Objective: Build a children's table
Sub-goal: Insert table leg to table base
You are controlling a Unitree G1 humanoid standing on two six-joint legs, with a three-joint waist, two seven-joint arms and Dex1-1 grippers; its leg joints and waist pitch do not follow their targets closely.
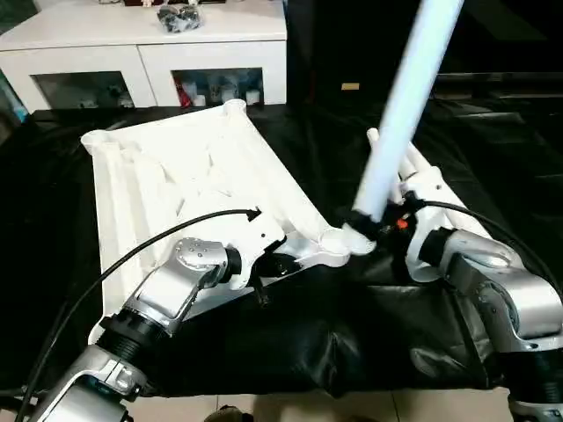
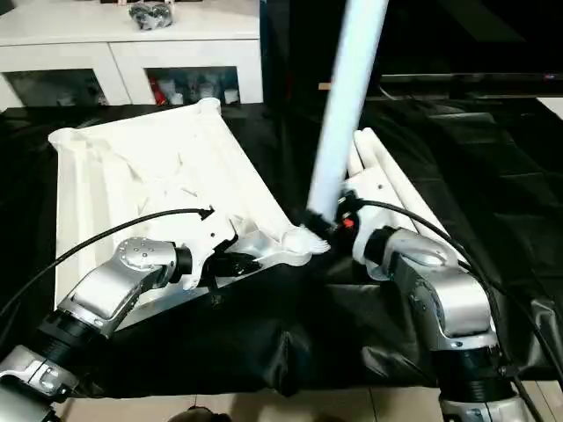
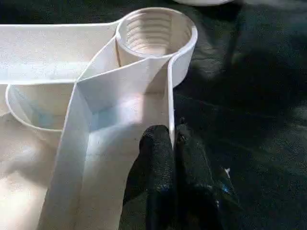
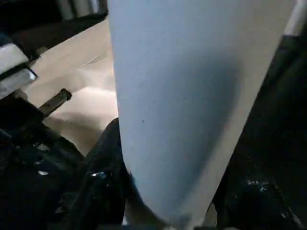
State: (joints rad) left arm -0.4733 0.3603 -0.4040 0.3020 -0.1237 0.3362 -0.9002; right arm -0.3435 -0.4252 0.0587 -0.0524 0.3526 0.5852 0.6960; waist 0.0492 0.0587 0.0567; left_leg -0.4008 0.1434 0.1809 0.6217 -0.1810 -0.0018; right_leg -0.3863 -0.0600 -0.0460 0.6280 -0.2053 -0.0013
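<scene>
1. Tabletop (image 1: pixel 189 167) lies upside down, ribbed side up, on black cloth (image 1: pixel 290 343); round sockets at corners, far ones near white cabinet (image 1: pixel 145 53)
2. L gripper (image 3: pixel 173 143) clamped on tabletop's near edge wall, just beside near-right corner socket (image 3: pixel 156 33); black fingers (image 3: pixel 156 158) pressed together w/ thin rim between them; socket is threaded inside and open
3. R gripper (image 1: pixel 380 227) closed on a leg (image 1: pixel 400 114) near its lower end; leg stands nearly upright, tilted a bit to the right at the top, runs out of the pic's upper edge
4. Leg's lower end is held close to near-right socket (image 1: pixel 339 239), not in it; socket is still empty
5. In R wrist view the leg (image 4: pixel 192 96) sits close up, black finger (image 4: pixel 103 177) against its side
6. More white legs (image 1: pixel 413 171) lie on the cloth just behind R gripper, side by side
7. Cabinet has glass-front compartments w/ small items inside; dark bundle (image 1: pixel 179 16) on top, too small to ID
</scene>
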